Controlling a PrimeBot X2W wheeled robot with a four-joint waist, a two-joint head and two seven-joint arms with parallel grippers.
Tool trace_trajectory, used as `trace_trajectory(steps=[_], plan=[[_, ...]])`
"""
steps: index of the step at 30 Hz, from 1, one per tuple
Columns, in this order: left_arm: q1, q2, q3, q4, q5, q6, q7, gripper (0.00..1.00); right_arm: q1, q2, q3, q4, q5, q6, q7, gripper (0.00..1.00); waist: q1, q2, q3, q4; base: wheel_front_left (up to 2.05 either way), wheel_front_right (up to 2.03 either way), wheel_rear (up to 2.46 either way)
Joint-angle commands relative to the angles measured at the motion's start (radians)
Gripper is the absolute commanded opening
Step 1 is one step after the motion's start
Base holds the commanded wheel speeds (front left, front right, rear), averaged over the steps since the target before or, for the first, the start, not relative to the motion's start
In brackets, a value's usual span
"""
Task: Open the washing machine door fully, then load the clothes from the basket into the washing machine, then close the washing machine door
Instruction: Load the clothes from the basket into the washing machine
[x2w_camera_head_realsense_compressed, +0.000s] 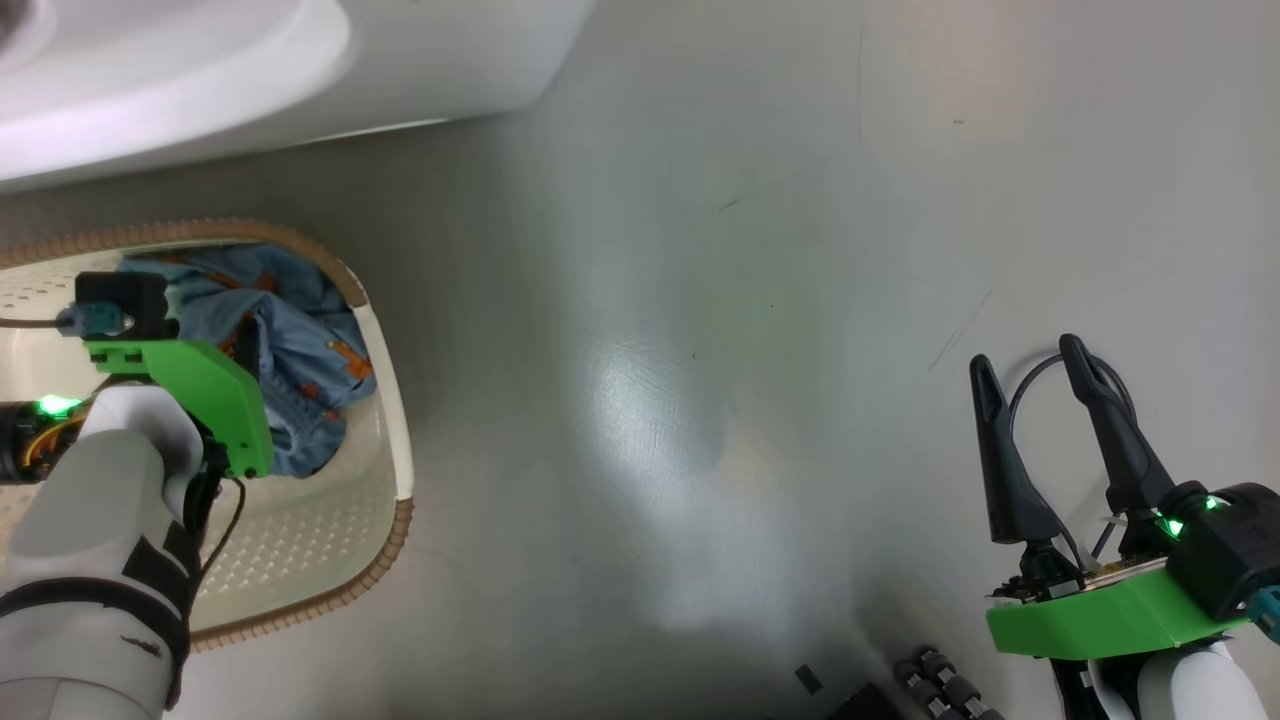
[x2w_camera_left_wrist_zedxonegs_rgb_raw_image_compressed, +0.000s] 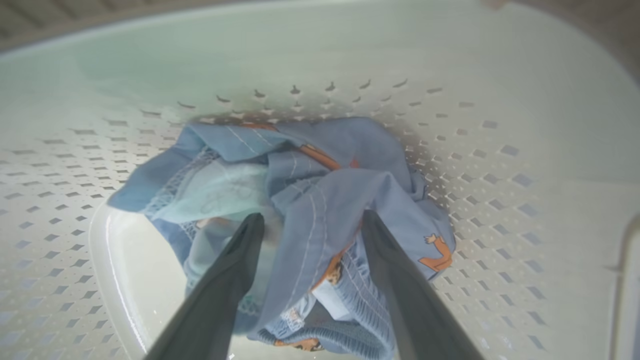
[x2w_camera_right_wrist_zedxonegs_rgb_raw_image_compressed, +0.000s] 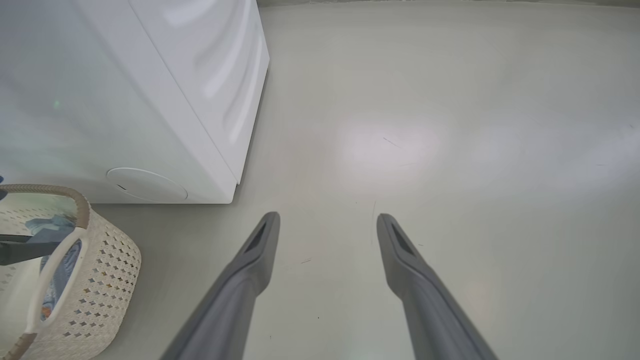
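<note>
The cream basket (x2w_camera_head_realsense_compressed: 392, 420) with a brown rim stands on the floor at the left of the head view, and light-blue clothes (x2w_camera_head_realsense_compressed: 300, 350) with orange figures lie bunched inside it. My left gripper (x2w_camera_left_wrist_zedxonegs_rgb_raw_image_compressed: 310, 220) reaches down into the basket (x2w_camera_left_wrist_zedxonegs_rgb_raw_image_compressed: 500, 165), open, its two fingertips on either side of a fold of the clothes (x2w_camera_left_wrist_zedxonegs_rgb_raw_image_compressed: 325, 200). My right gripper (x2w_camera_head_realsense_compressed: 1030, 365) hangs open over bare floor at the lower right, holding nothing. The white washing machine (x2w_camera_right_wrist_zedxonegs_rgb_raw_image_compressed: 150, 100) stands behind the basket (x2w_camera_right_wrist_zedxonegs_rgb_raw_image_compressed: 100, 270); its door is out of view.
Glossy grey floor (x2w_camera_head_realsense_compressed: 750, 350) stretches between the basket and my right arm. The washing machine's white base (x2w_camera_head_realsense_compressed: 200, 90) fills the top left corner. Small dark parts of my own base (x2w_camera_head_realsense_compressed: 940, 685) show at the bottom edge.
</note>
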Motion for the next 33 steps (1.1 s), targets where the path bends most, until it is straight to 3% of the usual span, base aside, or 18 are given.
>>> trace_trajectory(steps=[1, 3, 4, 5, 33], plan=[[0.008, 0.035, 0.014, -0.001, -0.015, 0.014, 0.005, 1.00, 0.029, -0.008, 0.019, -0.029, -0.015, 0.002, 0.004, 1.00, 0.0000, -0.0001, 0.003, -0.001, 0.00, 0.00, 0.00], [0.006, 0.033, 0.017, -0.001, -0.023, 0.017, 0.015, 1.00, 0.032, -0.008, 0.017, -0.037, -0.017, 0.002, 0.008, 1.00, 0.0000, -0.0001, 0.007, -0.001, 0.00, 0.00, 0.00], [0.005, 0.032, 0.018, -0.001, -0.027, 0.016, 0.019, 0.55, 0.033, -0.008, 0.016, -0.041, -0.018, 0.002, 0.010, 1.00, 0.0000, -0.0001, 0.008, 0.000, 0.00, 0.00, 0.00], [0.004, 0.031, 0.022, -0.001, -0.033, 0.015, 0.020, 0.00, 0.034, -0.008, 0.014, -0.045, -0.018, 0.002, 0.011, 1.00, 0.0000, -0.0001, 0.009, 0.001, 0.00, 0.00, 0.00], [0.092, 0.024, -0.031, 0.000, -0.068, -0.036, -0.056, 0.00, -0.018, -0.008, 0.031, 0.011, -0.015, 0.002, 0.009, 1.00, 0.0000, -0.0001, -0.117, 0.059, 0.00, 0.00, 0.00]])
